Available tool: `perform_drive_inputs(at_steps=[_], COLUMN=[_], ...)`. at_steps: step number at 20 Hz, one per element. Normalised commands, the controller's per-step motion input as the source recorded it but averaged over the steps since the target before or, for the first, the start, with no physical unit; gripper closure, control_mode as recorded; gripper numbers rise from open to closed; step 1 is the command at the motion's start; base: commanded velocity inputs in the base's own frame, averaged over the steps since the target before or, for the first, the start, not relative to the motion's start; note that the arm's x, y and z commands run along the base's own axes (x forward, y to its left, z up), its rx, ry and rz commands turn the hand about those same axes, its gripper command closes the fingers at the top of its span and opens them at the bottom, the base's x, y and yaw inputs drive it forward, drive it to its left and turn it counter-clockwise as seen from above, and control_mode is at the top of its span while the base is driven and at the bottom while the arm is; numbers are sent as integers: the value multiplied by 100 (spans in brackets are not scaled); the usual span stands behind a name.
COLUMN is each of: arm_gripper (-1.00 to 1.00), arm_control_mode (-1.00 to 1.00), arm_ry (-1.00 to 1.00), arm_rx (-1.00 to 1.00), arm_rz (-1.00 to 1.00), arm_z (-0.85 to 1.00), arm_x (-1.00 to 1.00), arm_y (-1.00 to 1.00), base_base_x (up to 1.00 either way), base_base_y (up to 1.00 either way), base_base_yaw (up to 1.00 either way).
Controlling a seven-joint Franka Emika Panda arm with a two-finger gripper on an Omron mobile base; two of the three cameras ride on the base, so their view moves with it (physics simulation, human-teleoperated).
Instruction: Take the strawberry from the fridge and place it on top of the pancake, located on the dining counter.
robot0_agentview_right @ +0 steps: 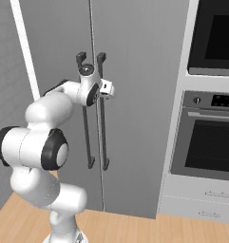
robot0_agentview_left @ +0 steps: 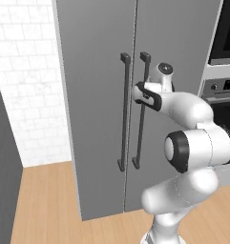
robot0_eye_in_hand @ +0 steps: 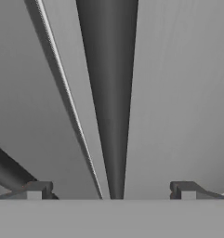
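The fridge [robot0_agentview_left: 97, 71] [robot0_agentview_right: 139, 57] stands straight ahead with both grey doors shut. Its two dark bar handles run side by side along the centre seam. My gripper [robot0_agentview_left: 139, 93] [robot0_agentview_right: 109, 89] is at the upper part of the right door's handle [robot0_agentview_left: 141, 128] [robot0_agentview_right: 104, 133]. In the hand view the gripper [robot0_eye_in_hand: 111, 189] is open, with that handle [robot0_eye_in_hand: 108, 93] running up between the two fingertips [robot0_eye_in_hand: 36, 189]. The left door's handle [robot0_eye_in_hand: 6, 169] crosses the lower left corner. The strawberry, the pancake and the dining counter are out of view.
A built-in oven stack [robot0_agentview_right: 211, 133] [robot0_agentview_left: 224, 90] stands just right of the fridge, with white drawers [robot0_agentview_right: 201, 199] under it. A white tiled wall [robot0_agentview_left: 26, 95] and a dark grey panel [robot0_agentview_left: 2, 167] lie to the left. Wooden floor [robot0_agentview_left: 45, 205] runs in front.
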Motion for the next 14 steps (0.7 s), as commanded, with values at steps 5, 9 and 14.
perform_drive_inputs(at_steps=[5, 9, 14], arm_gripper=[-100, -100, -100], arm_control_mode=[-100, -100, -100], arm_ry=[-3, -1, -11], arm_rx=[0, 0, 0], arm_rz=[-1, 0, 0], arm_z=[-13, -6, -16], arm_x=[41, 43, 42], arm_y=[-7, 0, 0], base_base_x=[0, 0, 0], base_base_y=[0, 0, 0], base_base_yaw=[0, 0, 0])
